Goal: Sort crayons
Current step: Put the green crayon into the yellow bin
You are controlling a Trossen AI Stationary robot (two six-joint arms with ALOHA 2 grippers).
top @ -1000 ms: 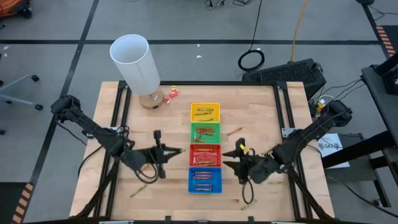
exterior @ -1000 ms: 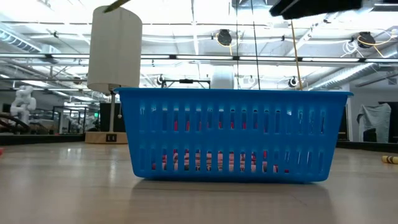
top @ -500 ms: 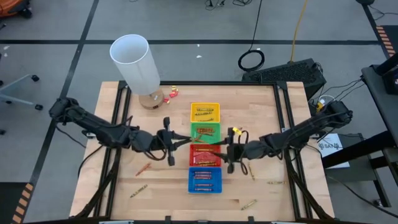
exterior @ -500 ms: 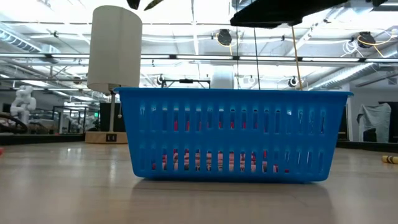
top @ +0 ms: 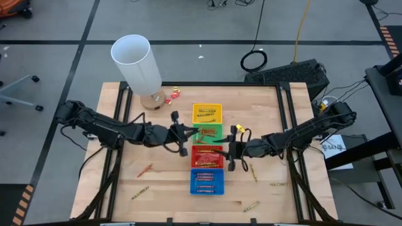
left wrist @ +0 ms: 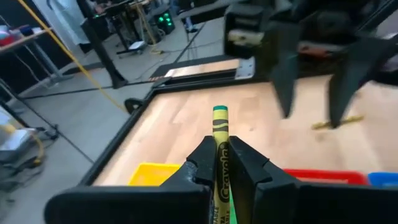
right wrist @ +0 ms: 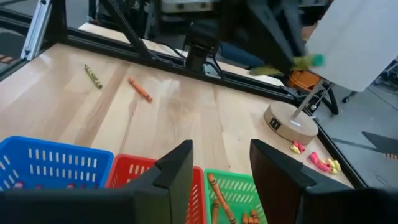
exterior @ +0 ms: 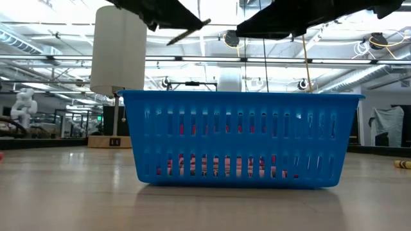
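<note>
A: Crayon (top: 196, 130) from above: where was it?
B: Clamped in the left hand (top: 190, 132), over the green tray (top: 217, 129).
A: And at the left wrist?
B: Crayon (left wrist: 219, 132) pointed straight ahead between shut fingers (left wrist: 249, 163).
A: Right hand (right wrist: 221, 174)?
B: Fingers apart, above the red tray (right wrist: 124, 171).

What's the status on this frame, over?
Left gripper shut on a green crayon, over the green tray. Right gripper open and empty above the red tray. Nothing blocks the drop.
</note>
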